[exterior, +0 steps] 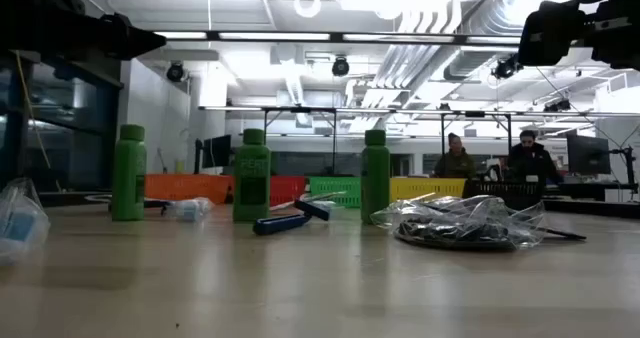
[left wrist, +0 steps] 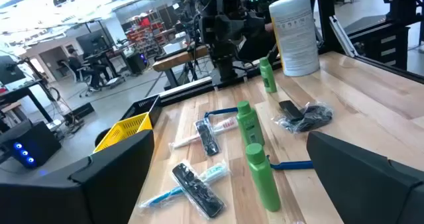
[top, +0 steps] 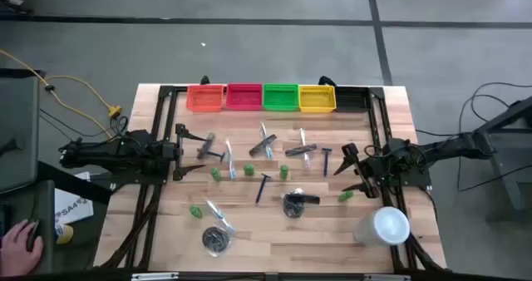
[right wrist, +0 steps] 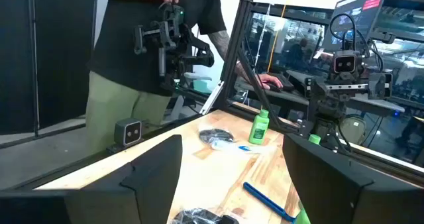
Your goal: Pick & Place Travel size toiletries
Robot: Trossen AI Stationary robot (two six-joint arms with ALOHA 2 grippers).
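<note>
The toiletries lie scattered on the wooden table: upright green bottles (top: 248,170) (exterior: 251,176), dark-blue razors (top: 263,188), wrapped toothbrushes (top: 230,160), grey combs (top: 266,140) and dark bundles in clear wrap (top: 293,203) (exterior: 465,223). My left gripper (top: 187,152) is open and empty at the left of the spread, with a green bottle (left wrist: 262,174) and a comb (left wrist: 199,187) in front of it. My right gripper (top: 353,169) is open and empty at the right, near an upright green bottle (top: 345,196).
A row of bins stands along the far edge: orange (top: 206,97), red (top: 243,96), green (top: 281,96), yellow (top: 317,97), black (top: 352,97). A large white cylinder (top: 382,227) stands near the right front. A person (right wrist: 152,45) stands beyond the table's near side.
</note>
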